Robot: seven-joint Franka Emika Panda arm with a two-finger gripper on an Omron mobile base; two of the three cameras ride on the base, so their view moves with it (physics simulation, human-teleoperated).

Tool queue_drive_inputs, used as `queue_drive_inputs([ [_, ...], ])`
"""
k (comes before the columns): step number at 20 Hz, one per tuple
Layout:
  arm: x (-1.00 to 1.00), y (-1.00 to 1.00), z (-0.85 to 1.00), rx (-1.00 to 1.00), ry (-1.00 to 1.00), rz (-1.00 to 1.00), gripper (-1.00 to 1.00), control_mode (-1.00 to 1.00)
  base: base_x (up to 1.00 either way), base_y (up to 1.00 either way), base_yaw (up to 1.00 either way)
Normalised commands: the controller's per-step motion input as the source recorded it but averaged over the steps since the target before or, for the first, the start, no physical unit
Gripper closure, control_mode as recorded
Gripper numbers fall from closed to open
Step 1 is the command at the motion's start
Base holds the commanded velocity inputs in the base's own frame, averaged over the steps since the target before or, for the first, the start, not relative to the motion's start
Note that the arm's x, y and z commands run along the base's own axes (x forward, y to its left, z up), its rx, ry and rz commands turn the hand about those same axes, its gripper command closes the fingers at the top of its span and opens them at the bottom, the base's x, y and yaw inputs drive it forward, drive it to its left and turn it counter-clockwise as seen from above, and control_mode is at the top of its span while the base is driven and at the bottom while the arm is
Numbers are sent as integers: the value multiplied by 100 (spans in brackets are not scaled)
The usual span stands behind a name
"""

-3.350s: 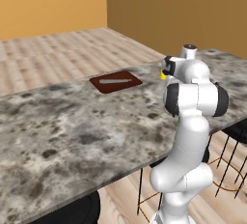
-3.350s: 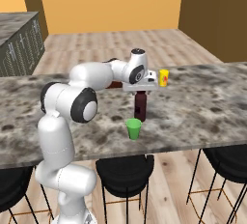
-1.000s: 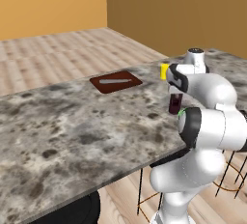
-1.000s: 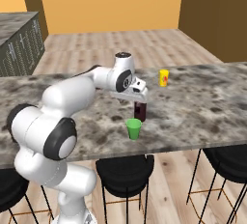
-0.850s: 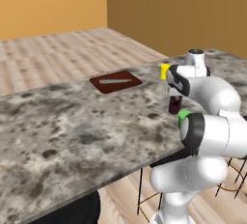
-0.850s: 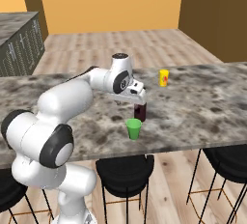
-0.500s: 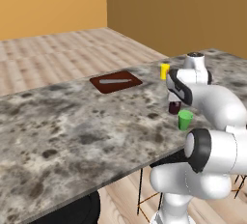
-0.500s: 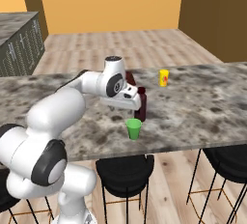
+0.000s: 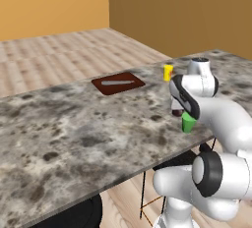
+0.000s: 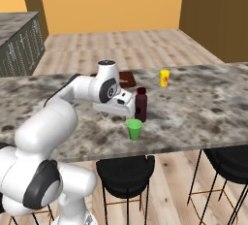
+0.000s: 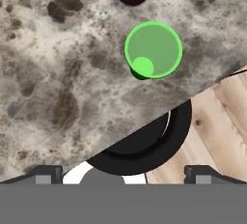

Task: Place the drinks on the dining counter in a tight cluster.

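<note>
Standing upright on the dining counter [image 10: 203,107], the tall maroon bottle [image 10: 141,104] sits just behind the green cup [image 10: 134,129], near the counter's front edge. The gripper [image 11: 123,172] hovers above the counter beside the bottle, jaws spread wide and holding nothing. A yellow cup [image 10: 164,78] stands farther back, and a black bar stool [image 10: 125,170] sits below the edge.

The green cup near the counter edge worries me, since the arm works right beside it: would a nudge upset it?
Probably. The green cup tapers to a narrow base, looks empty, so likely light and tippy. It stands close to the dining counter edge; it could fall off.
</note>
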Motion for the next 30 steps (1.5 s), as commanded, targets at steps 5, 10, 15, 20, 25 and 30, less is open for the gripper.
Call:
queue_drive_inputs([
  [5, 0, 0, 0, 0, 0, 0, -100, -100, 0, 0, 0],
  [10, -3, 0, 0, 0, 0, 0, -100, 100, -38, 0, 0],
  [15, 0, 0, 0, 0, 0, 0, -100, 100, -67, 0, 0],
  [20, 0, 0, 0, 0, 0, 0, -100, 100, -71, 0, 0],
  [25, 0, 0, 0, 0, 0, 0, -100, 100, -66, 7, 3],
  [30, 0, 0, 0, 0, 0, 0, -100, 100, -52, 25, 33],
])
